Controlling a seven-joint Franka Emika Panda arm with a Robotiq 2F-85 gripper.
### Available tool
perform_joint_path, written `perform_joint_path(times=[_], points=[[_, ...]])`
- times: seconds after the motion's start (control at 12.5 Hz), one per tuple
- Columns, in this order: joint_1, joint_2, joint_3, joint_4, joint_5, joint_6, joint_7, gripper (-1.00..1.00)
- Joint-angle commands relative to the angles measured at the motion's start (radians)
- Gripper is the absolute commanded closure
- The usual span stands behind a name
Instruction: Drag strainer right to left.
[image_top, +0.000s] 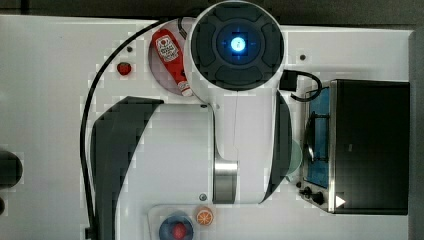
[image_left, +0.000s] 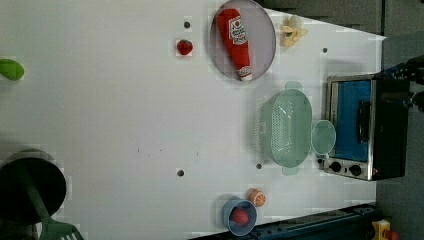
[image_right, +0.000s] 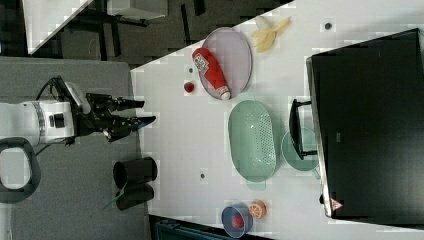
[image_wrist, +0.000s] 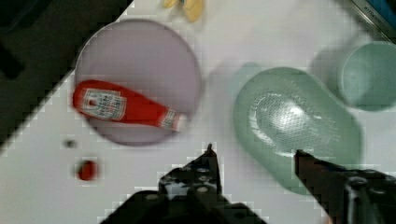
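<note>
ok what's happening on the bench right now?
The arm's gripper is open, holding nothing and not touching the strainer. In the left view the strainer sits on the white table just left of the green cup and the toaster oven, below the plate with the ketchup bottle. The drag does not look begun.
</note>
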Motion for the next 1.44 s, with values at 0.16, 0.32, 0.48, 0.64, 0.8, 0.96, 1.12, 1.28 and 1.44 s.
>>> perform_joint_path(times=[0.16, 0.32, 0.48, 0.64, 0.8, 0.96, 1.12, 1.28, 1.44], points=[[-0.028, -0.483, -0.054, -0.357, -0.057, -0.168, 0.019, -0.82], [-0.027, -0.475, -0.053, -0.386, -0.056, -0.153, 0.02, -1.0], [-0.026, -0.452, -0.051, -0.442, -0.056, -0.101, 0.04, -1.0], [-0.025, -0.417, -0.049, -0.517, -0.056, 0.007, 0.071, -1.0], [-0.025, -0.366, -0.048, -0.601, -0.056, 0.16, 0.097, -1.0], [-0.024, -0.296, -0.047, -0.681, -0.056, 0.321, 0.187, -1.0], [-0.023, -0.202, -0.034, -0.731, -0.056, 0.47, 0.353, -1.0], [-0.021, -0.082, -0.011, -0.713, -0.057, 0.577, 0.471, -1.0], [-0.02, 0.036, 0.009, -0.691, -0.056, 0.675, 0.546, -1.0]])
